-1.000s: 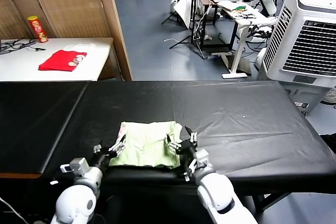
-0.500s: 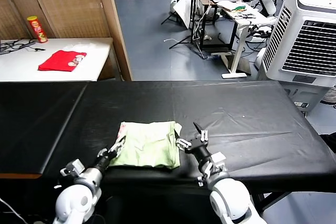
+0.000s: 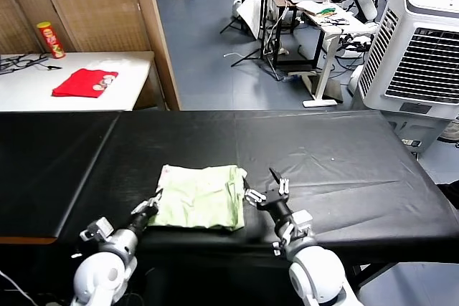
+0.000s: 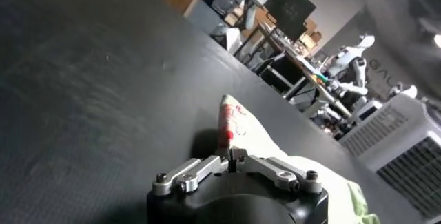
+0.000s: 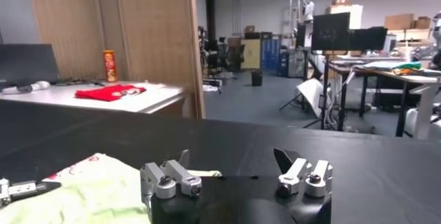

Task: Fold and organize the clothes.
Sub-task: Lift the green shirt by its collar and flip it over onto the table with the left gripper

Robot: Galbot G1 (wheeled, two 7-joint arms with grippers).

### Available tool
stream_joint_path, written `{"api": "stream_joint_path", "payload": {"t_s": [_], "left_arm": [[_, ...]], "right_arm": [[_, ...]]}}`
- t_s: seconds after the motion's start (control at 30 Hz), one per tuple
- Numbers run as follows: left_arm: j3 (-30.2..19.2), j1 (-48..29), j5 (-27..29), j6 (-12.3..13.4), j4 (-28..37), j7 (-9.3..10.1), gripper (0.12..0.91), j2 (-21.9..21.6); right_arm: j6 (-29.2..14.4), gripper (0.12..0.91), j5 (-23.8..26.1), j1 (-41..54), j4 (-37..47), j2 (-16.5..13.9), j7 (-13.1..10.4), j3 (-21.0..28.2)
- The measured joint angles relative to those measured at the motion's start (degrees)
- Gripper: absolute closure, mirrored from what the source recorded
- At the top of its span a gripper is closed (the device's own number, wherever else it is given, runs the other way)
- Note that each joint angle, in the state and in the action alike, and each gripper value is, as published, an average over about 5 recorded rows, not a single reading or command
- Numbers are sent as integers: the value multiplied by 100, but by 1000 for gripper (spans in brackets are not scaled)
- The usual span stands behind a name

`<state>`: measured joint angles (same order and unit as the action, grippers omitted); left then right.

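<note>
The pale light-green shirt point(image 3: 199, 206) lies folded in a rough rectangle near the front edge of the black table point(image 3: 337, 163). My left gripper point(image 3: 152, 204) is at the shirt's front left edge with its fingers shut together; I cannot tell whether fabric is pinched. In the left wrist view the shirt point(image 4: 256, 136), with its red-pink print, lies just beyond the left gripper point(image 4: 231, 155). My right gripper point(image 3: 264, 188) is open and empty, just right of the shirt and apart from it. The right wrist view shows the right gripper point(image 5: 234, 165) beside the shirt point(image 5: 96, 180).
A white side table point(image 3: 136, 77) at the back left holds a red garment point(image 3: 84, 82) and a red can point(image 3: 50, 39). A wooden partition point(image 3: 154, 26) stands behind it. A large air cooler point(image 3: 423, 55) stands at the right. The black table stretches wide on both sides.
My right gripper has drawn off the shirt's right edge and moved right, open. My left gripper has pulled back slightly and its fingers have shut. The shirt's left edge shifted a little left.
</note>
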<state>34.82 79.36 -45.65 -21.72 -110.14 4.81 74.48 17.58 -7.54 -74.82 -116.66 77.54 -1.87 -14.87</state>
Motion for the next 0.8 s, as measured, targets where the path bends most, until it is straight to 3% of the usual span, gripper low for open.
{"api": "stream_joint_path", "payload": {"t_s": [0.2, 0.33, 0.6, 0.8], "left_arm": [[175, -70, 1115, -22, -129, 77, 896, -405], [392, -36, 1577, -30, -133, 79, 896, -880], [1169, 215, 1828, 58, -74, 57, 896, -2077], [1739, 406, 2217, 92, -212, 203, 896, -2798]], "right_arm": [[20, 227, 120, -38, 101, 34, -43, -179], [19, 227, 134, -27, 172, 35, -42, -221], [3, 227, 124, 63, 298, 51, -40, -174], [-12, 227, 119, 124, 362, 86, -30, -99]]}}
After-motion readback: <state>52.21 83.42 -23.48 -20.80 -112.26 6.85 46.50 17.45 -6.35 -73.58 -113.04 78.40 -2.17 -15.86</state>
